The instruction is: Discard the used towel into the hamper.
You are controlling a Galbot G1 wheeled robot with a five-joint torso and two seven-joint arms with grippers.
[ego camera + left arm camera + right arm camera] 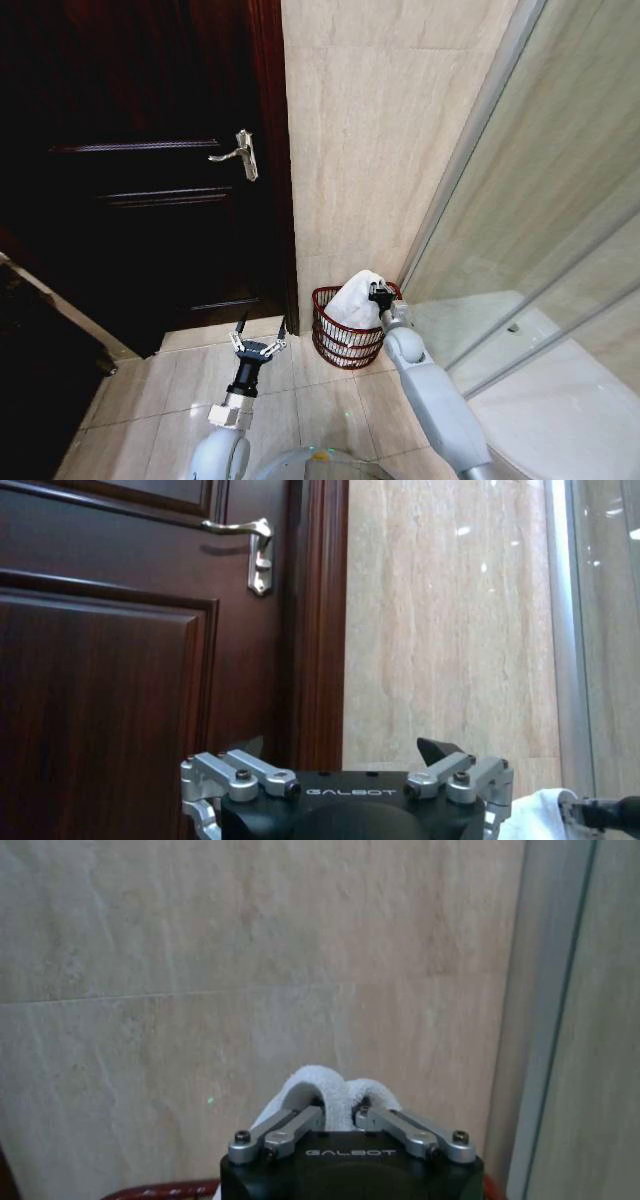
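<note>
Right arm stretched forward and down over the floor tiles (300, 400), forearm sloping up to the wrist, right gripper (380, 295) poised at the far rim of the hamper (345, 340). Fingers (290, 1129) drawn in close and pinching a fold of the white towel (355, 295); from the right wrist, two rounded humps of cloth (335, 1095) bulging just beyond the fingertips. Towel bunched into a tall soft mound, upper end raised at the gripper, lower part sunk inside the basket below it. Hamper directly under the gripper: small, round, reddish-brown, open slats, white cloth visible through the gaps, narrowing a little toward the base, standing on the floor against the beige tiled wall (370, 130). Red rim (165, 1190) just beneath the gripper body in the right wrist view. Beyond, the wall and the metal frame of a glass shower screen (560, 200) beside it.

Left arm low and held back, left gripper (259, 345) pointing up and forward, fingers (235, 769) spread wide with nothing between them, well apart from the hamper on its right. Ahead of that gripper, a dark wooden door (150, 180) with a silver lever handle (238, 152).
</note>
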